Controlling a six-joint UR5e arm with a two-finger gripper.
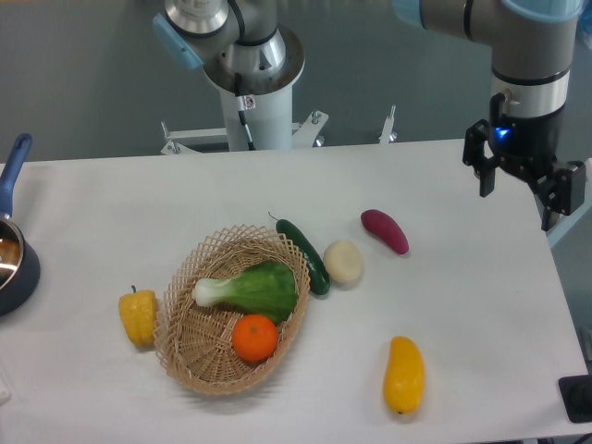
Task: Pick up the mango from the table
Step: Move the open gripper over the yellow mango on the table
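The mango (404, 375) is a smooth elongated yellow-orange fruit lying on the white table (462, 277) near the front right edge. My gripper (518, 208) hangs at the far right, well above and behind the mango, with nothing between its black fingers (485, 176). The fingers stand wide apart, so it is open and empty.
A wicker basket (231, 310) holds a bok choy (250, 289) and an orange (254, 338). A yellow pepper (138, 317) lies left of it. A cucumber (305, 255), a potato (343, 262) and a purple sweet potato (384, 231) lie mid-table. A blue pan (11, 259) sits at the left edge.
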